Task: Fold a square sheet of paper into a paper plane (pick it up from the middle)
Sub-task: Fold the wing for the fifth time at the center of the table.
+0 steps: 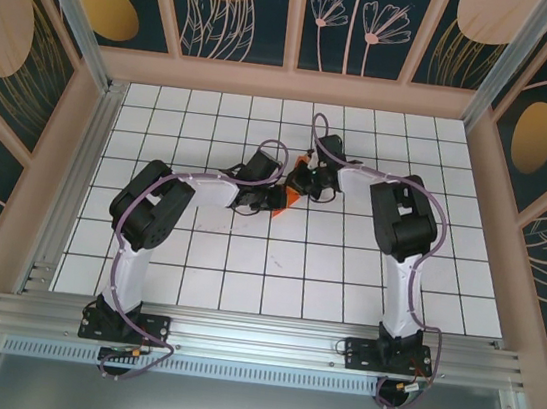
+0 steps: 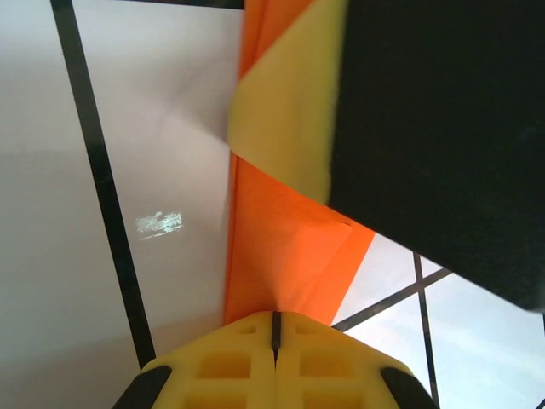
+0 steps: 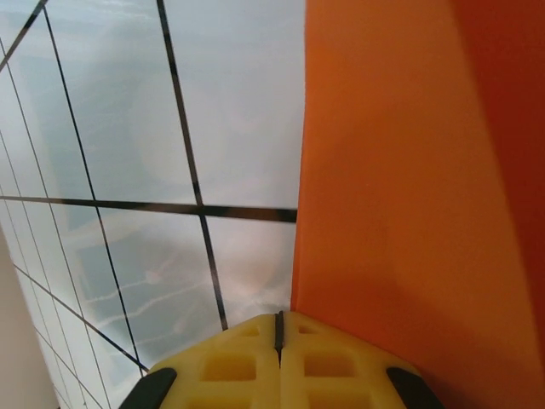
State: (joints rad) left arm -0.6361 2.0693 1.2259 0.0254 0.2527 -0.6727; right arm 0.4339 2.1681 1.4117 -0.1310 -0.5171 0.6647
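Both arms meet mid-way across the table [image 1: 246, 261]! Left gripper [image 2: 274, 332] and right gripper [image 3: 278, 328] are pinched tight on the orange paper [image 1: 291, 199] between them. It's already folded narrow and creased, so I'd guess only the final shaping remains.

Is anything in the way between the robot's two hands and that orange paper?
Nothing visible. Both are shut right at the orange paper: it rises straight from the fingertips of the left hand and the right hand, seemingly pinched by each.
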